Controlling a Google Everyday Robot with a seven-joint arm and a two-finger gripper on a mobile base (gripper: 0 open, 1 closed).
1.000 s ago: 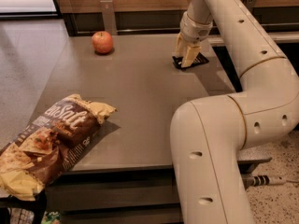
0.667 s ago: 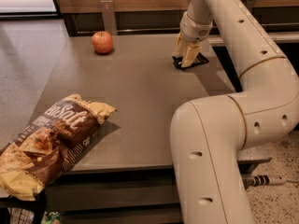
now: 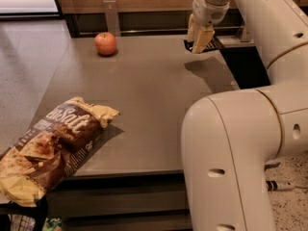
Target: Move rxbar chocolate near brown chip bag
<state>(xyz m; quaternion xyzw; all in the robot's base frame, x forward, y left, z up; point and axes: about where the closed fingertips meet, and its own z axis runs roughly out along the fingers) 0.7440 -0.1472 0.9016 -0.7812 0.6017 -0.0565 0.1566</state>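
Note:
My gripper (image 3: 198,41) hangs at the far right of the grey table (image 3: 154,95), shut on the rxbar chocolate (image 3: 214,44), a small flat black bar that sticks out on both sides of the tan fingers (image 3: 202,37). The bar is held a little above the tabletop, with its shadow below it. The brown chip bag (image 3: 50,150), large, crinkled, dark brown and cream-yellow, lies at the near left corner and overhangs the table's edge. It is far from the gripper.
A red apple (image 3: 106,43) sits at the far left of the table. My white arm (image 3: 245,148) fills the right foreground. A dark recess (image 3: 243,64) lies beside the table's right edge. A wall panel runs along the back.
My gripper has risen from the tabletop with the rxbar chocolate in it. The chip bag and the apple have not moved.

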